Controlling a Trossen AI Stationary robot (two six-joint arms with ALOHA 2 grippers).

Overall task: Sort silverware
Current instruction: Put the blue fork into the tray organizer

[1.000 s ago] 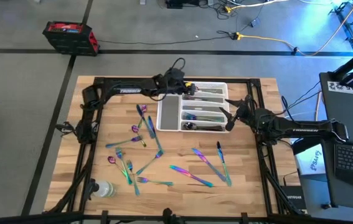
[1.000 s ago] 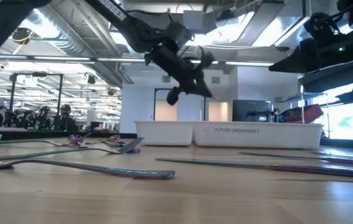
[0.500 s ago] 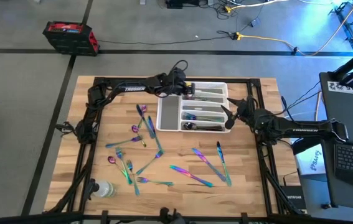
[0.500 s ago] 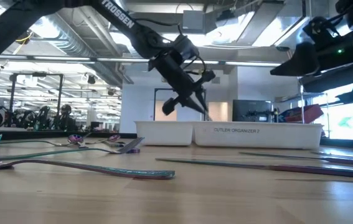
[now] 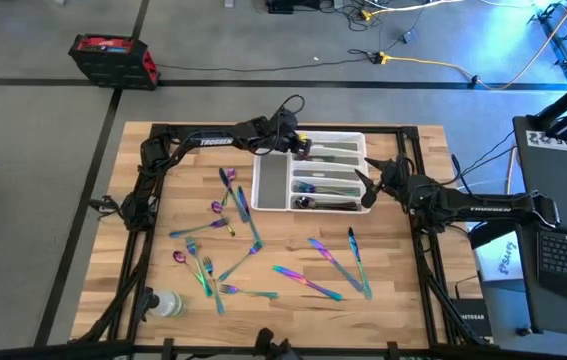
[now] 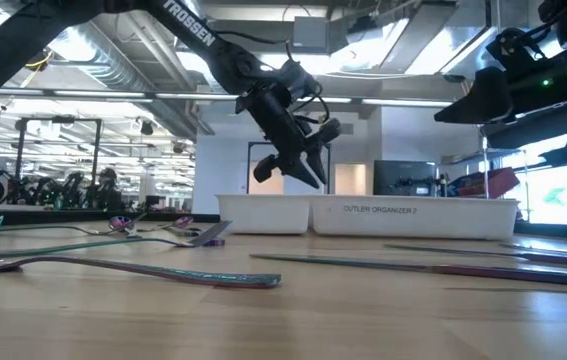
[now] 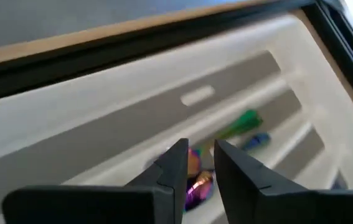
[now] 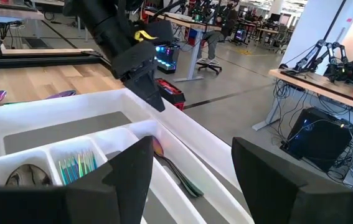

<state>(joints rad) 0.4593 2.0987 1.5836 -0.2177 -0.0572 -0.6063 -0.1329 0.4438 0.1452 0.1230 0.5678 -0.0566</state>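
White tray [image 5: 273,180] receives sorted silverware [image 5: 325,186]. Left claw [image 6: 298,165] hovers over its far compartment, slightly spread, pinching nothing. Right claw [image 5: 366,187] waits beside, spread.

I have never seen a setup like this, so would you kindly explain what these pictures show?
Two dark robot arms work at a wooden table, sorting rainbow-coloured cutlery into a white tray. One camera looks down from above, one sits level with the tabletop, and one rides on each wrist. Many forks, spoons and knives lie loose on the wood; some are in the tray already. A clear bottle lies at one corner. The left gripper hangs over the tray, fingers slightly apart, holding nothing. The right gripper waits open beside the tray.
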